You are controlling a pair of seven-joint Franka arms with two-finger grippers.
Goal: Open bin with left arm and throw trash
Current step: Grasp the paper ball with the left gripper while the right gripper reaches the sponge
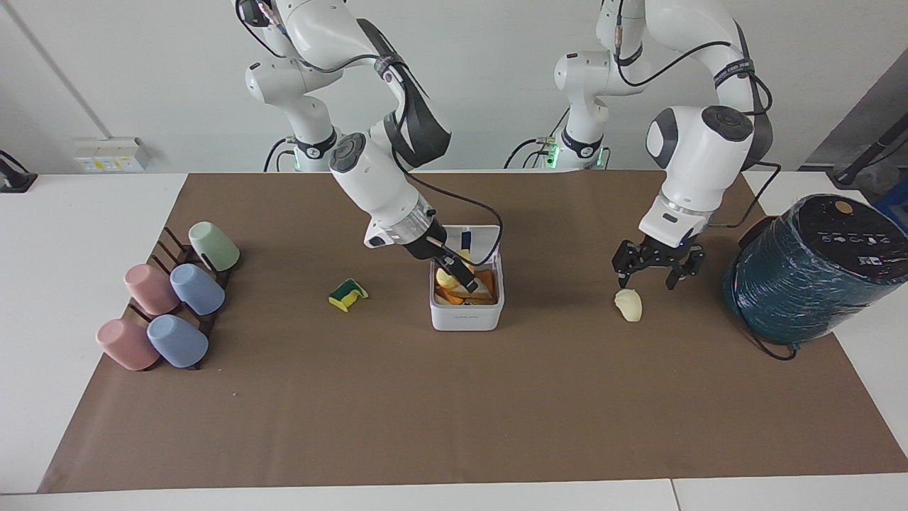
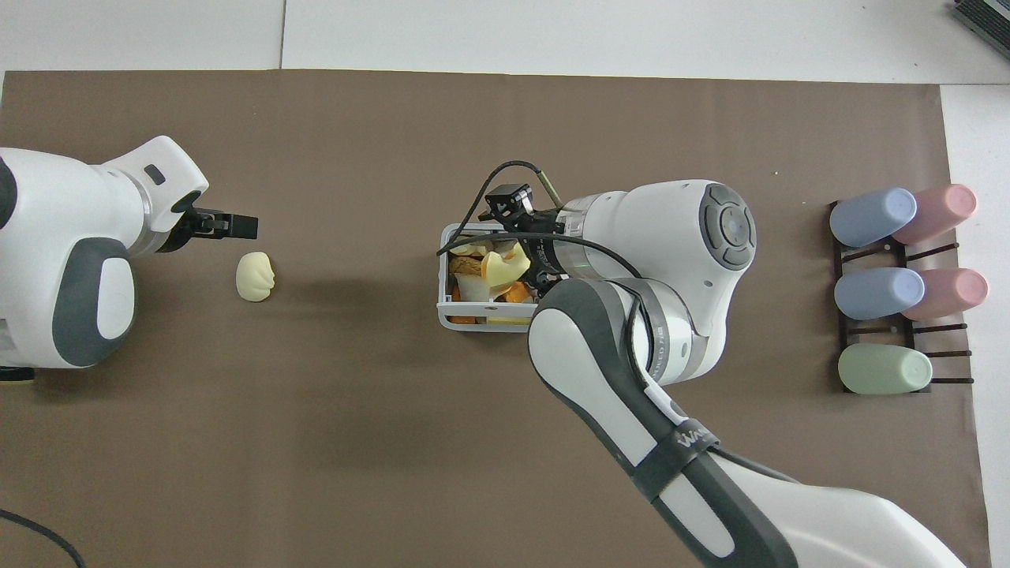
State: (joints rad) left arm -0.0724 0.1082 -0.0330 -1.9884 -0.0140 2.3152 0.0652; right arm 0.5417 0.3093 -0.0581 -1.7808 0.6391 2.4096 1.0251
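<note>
Dropping trash, lining up the next
My right gripper (image 1: pixel 462 279) has released the yellow wedge (image 1: pixel 450 277) inside the bin (image 1: pixel 466 317); left gripper (image 1: pixel 659 271), jaws wide, hangs over the cream lump (image 1: pixel 628 304).

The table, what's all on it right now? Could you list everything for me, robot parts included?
Bin: 1, white, mid-mat, lid up, scraps inside.
Yellow-orange wedge: 1, in the open bin, at the right gripper's tips.
Sponge bit: 1, green-and-yellow, on the mat between bin and cups.
Cream lump: 1, on the mat toward the left arm's end.
Cups: 5, pink, blue, green, on a dark rack.
Wrapped cylinder: 1, teal, at the left arm's end.
Mat: 1, brown.
Right gripper: in the bin's mouth.
Left gripper: fingers spread, just above the cream lump.
</note>
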